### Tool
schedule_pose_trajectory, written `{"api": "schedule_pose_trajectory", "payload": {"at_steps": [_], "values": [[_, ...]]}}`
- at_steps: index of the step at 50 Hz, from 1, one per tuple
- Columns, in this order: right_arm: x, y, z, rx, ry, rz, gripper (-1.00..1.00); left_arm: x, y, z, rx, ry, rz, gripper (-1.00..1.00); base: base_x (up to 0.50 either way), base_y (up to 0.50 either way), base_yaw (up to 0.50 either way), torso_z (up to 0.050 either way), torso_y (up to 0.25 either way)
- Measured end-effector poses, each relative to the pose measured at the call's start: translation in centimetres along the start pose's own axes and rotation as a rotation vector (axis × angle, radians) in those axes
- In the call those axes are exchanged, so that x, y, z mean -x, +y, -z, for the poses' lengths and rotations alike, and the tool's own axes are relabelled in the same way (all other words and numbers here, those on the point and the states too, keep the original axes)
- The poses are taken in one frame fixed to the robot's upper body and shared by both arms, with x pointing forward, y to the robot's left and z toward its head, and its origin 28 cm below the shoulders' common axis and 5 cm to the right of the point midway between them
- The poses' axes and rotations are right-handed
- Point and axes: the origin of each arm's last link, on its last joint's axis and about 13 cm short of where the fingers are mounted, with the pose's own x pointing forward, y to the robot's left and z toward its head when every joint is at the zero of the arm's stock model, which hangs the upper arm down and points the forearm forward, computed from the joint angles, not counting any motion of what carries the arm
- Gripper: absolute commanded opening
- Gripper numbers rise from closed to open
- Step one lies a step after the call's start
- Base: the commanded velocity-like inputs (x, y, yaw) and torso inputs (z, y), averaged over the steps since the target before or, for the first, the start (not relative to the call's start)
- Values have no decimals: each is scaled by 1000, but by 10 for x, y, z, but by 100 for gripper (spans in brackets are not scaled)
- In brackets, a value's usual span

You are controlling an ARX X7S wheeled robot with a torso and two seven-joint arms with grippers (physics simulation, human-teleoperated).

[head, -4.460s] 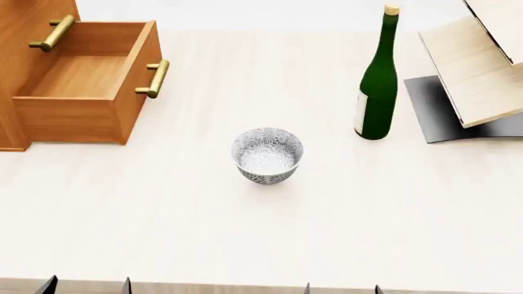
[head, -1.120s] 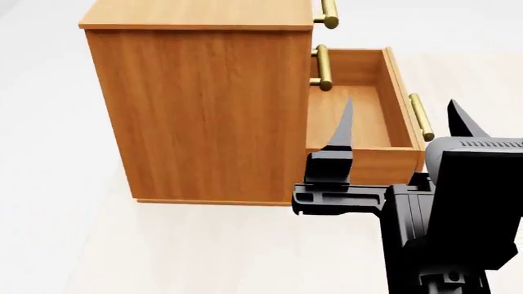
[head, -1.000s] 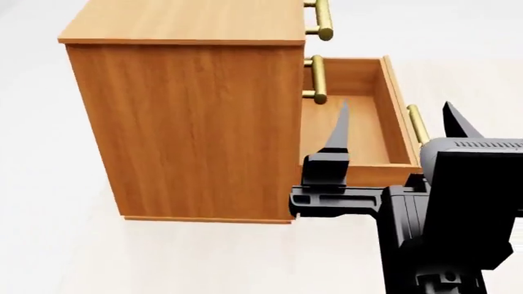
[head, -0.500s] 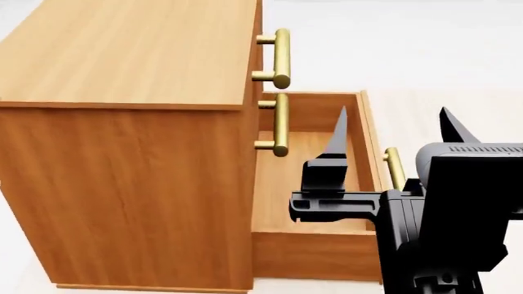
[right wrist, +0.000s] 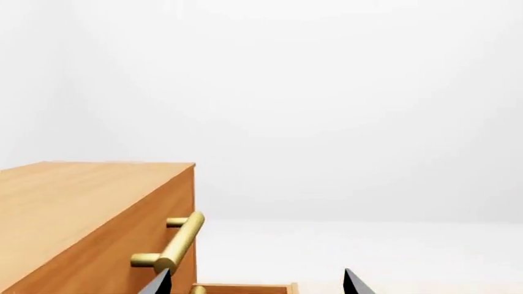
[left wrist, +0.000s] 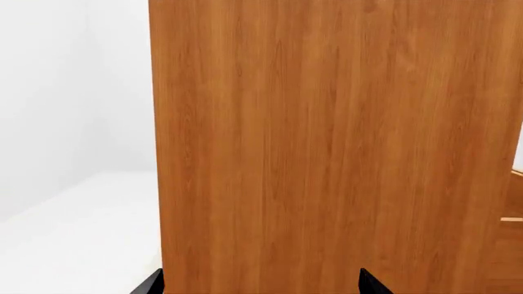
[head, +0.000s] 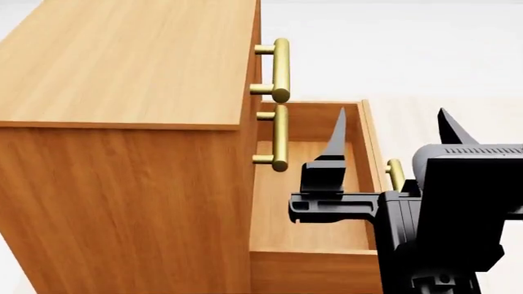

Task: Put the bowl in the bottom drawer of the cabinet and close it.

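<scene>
Over the pulled-out bottom drawer (head: pixel 315 202) hangs the right hand (head: pixel 391 138), spread, beside the cabinet (head: pixel 122 122)

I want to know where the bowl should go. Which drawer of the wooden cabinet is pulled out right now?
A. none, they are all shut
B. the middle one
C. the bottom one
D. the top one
C. In the head view the bottom drawer sticks out of the cabinet with its wooden floor showing, while the two drawers above it sit flush, only their brass handles poking out.
</scene>
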Motion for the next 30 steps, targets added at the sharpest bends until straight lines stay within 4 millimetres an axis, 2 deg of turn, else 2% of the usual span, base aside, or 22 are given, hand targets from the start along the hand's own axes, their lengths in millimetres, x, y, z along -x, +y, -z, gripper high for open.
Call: {"api": "schedule_pose_trajectory", "payload": {"at_steps": [14,30], "values": [[-8,-4,12,60,54,33,100,0,0,0,0,1,0,100,0,0,0,0,0],[-30,-15,31,94,217,65,100,0,0,0,2,3,2,100,0,0,0,0,0]]}}
